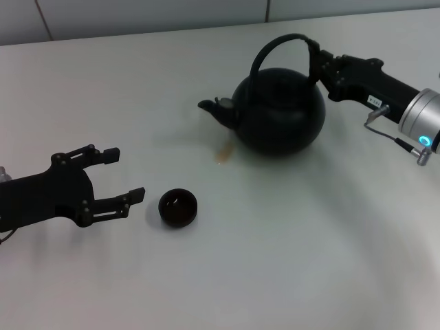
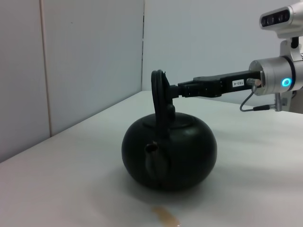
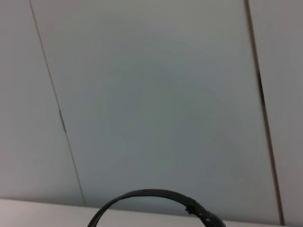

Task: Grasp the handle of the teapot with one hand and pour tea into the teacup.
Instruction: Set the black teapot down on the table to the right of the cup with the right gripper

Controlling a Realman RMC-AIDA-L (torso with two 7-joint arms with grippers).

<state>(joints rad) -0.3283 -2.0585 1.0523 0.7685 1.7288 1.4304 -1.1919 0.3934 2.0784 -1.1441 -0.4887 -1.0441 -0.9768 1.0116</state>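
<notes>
The black teapot (image 1: 278, 110) stands upright on the white table, its spout (image 1: 214, 108) pointing toward my left side. My right gripper (image 1: 317, 60) comes in from the right and is shut on the thick side of the arched handle (image 1: 278, 41). The left wrist view shows the teapot (image 2: 169, 153), the handle (image 2: 158, 90) and the right gripper (image 2: 179, 90) at it. The right wrist view shows only the handle's arc (image 3: 147, 194). The small black teacup (image 1: 178, 207) sits in front of and to the left of the teapot. My left gripper (image 1: 127, 174) is open and empty beside the cup.
A small brownish spill (image 1: 223, 155) lies on the white table (image 1: 289, 261) under the spout; it also shows in the left wrist view (image 2: 165, 216). A panelled wall (image 1: 151, 14) runs behind the table.
</notes>
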